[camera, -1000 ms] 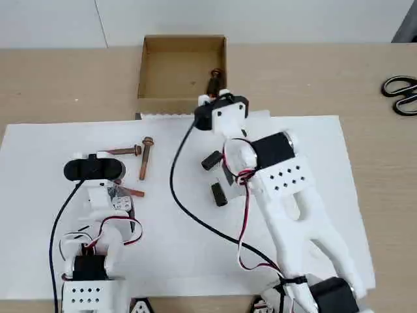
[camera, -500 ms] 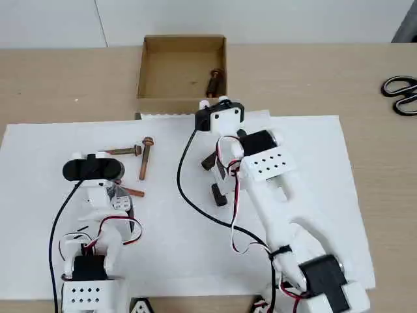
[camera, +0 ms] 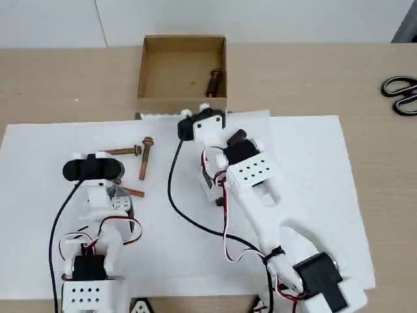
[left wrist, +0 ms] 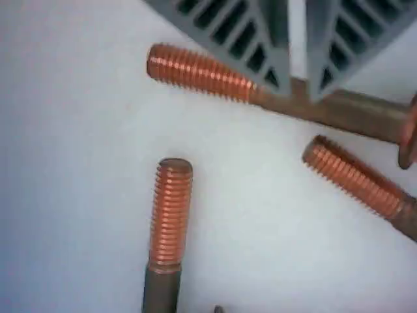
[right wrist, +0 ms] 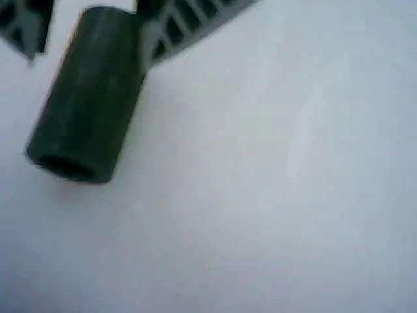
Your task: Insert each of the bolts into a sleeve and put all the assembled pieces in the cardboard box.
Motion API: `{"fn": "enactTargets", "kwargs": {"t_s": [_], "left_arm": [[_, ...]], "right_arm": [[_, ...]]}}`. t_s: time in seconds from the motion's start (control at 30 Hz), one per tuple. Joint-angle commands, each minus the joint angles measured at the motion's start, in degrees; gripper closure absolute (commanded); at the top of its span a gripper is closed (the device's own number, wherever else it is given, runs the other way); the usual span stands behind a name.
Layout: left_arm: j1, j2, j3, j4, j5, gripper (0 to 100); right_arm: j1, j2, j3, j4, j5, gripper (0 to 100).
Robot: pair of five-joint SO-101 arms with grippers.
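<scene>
Between the right gripper's (right wrist: 91,57) open, empty jaws lay a black sleeve (right wrist: 85,107), likely light, stiff and slick, best pinched mid-barrel.

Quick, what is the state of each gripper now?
Left gripper: slightly open, empty; a bolt lies at it.
Right gripper: open, a sleeve between its fingers.
</scene>
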Motion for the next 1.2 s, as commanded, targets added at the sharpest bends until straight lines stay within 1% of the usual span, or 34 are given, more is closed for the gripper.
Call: {"fn": "enactTargets", "kwargs": {"t_s": [0.0,0.2,0.3,0.5,0.67,0.9,1.17], "left_arm": [[-0.26,-0.44,-0.22,-1.05,-0.26,99],[-0.26,-0.44,-0.22,-1.05,-0.26,99],[-0.26,-0.44,-0.22,-1.05,-0.26,99],[-0.26,-0.44,-0.22,-1.05,-0.26,99],[-0.26,-0.44,-0.22,-1.05,-0.26,99],[-0.26,-0.44,-0.22,-1.05,-0.26,99],[-0.26,-0.44,-0.22,-1.05,-0.26,99]], "right_arm": [[-0.31,-0.40,1.14,-2.51,-0.62,90.2],[-0.40,-0.31,4.04,-5.85,-0.79,90.2],[-0.40,-0.31,5.63,-6.99,-2.81,90.2],[-0.75,-0.13,6.42,-8.48,-2.90,90.2],[-2.77,4.53,6.24,-9.10,-2.99,90.2],[-2.59,9.63,6.07,-11.82,-3.08,90.2],[-2.59,11.47,6.07,-11.65,-2.73,89.8]]}}
